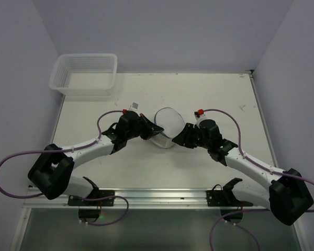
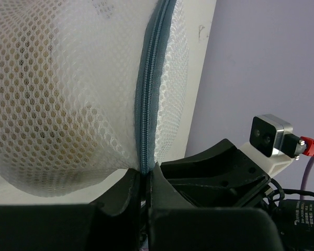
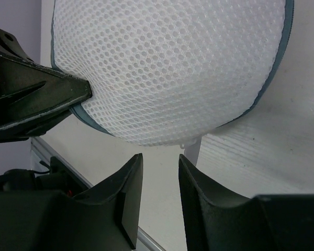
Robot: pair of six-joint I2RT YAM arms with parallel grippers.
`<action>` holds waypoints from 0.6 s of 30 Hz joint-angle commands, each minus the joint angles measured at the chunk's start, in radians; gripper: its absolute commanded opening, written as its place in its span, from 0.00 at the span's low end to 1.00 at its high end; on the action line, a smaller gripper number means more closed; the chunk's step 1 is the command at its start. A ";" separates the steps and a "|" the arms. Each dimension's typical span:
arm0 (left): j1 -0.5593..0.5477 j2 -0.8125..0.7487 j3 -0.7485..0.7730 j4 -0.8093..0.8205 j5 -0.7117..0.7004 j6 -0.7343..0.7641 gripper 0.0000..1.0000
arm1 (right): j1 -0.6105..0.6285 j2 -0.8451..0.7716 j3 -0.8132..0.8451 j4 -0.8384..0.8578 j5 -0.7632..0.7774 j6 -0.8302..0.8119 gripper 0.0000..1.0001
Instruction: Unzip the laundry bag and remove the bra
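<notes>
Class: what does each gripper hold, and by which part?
The left gripper pinches the laundry bag by its grey-blue zip rim. The right gripper holds nothing; jaws apart.

Nothing legible shows in any view: no word, brand or number. The small pale square by the left gripper is its wrist camera. Faint dark marks [image 1: 242, 107] on the table's right part form no clear characters. A white tab [image 3: 191, 148] hangs under the bag [image 3: 167, 63]; no print shows on it.
</notes>
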 commanded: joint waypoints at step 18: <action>-0.006 -0.058 0.019 0.071 0.009 -0.060 0.00 | 0.003 0.017 -0.046 0.129 0.018 0.031 0.34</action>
